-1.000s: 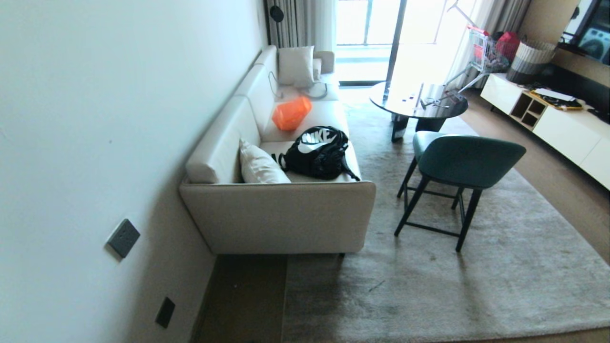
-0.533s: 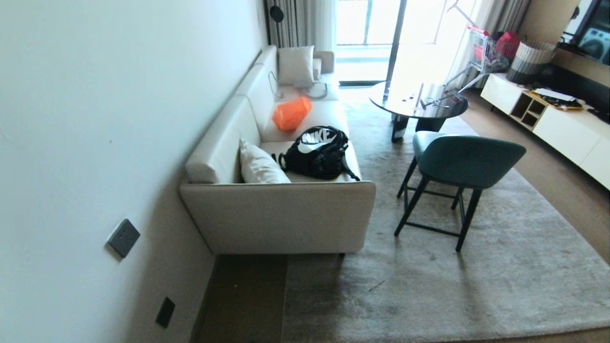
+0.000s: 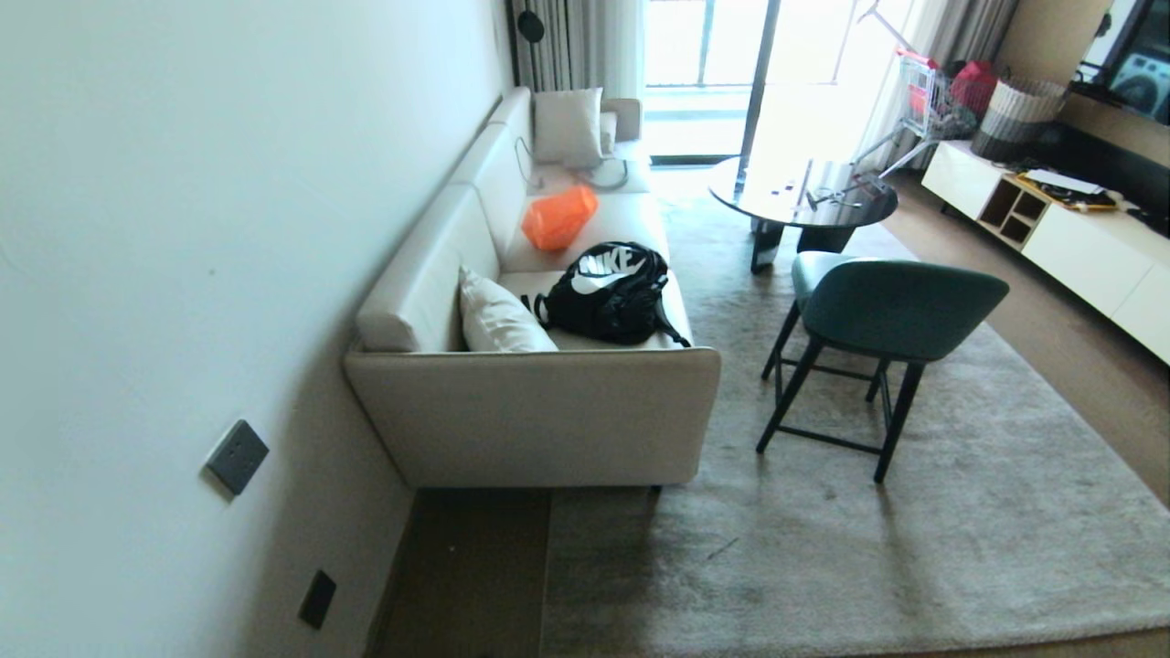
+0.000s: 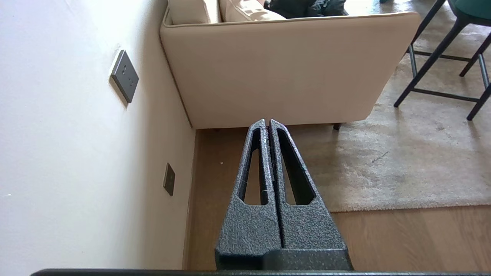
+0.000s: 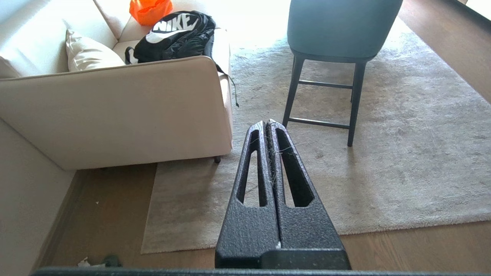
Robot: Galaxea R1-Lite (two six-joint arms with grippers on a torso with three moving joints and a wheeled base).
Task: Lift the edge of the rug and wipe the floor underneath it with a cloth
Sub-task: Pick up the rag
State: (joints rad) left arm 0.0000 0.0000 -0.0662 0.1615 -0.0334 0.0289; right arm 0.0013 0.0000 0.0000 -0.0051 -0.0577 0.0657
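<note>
Grey-beige short pile covers most of the room: a very large rectangular rug [image 3: 914,512] is spread flat over the floor [image 3: 475,576], brown wood-grain planks with a slight sheen. The rug edge [image 5: 245,245] is seen as a straight border lying flat on the planks, nearest the robot. A cream, smooth-upholstered sofa [image 3: 548,411] is set along the plain white wall [image 3: 183,228], its end panel across the rug's left edge. A black backpack [image 3: 611,292] with white lettering, a pale cushion [image 3: 498,320] and a crumpled orange bag [image 3: 558,217] are carried on its seat. A teal chair [image 3: 882,311] with a rounded shell back and thin dark legs stands on the rug, a round glossy dark table [image 3: 804,196] behind it. The left gripper [image 4: 267,123] and right gripper [image 5: 266,123], both of speckled black, slotted, tapering fingers, are held above the floor with fingers pressed together, empty. The cloth [image 5: 101,262], a small crumpled white and dark rag, lies on bare planks near the rug's corner.
</note>
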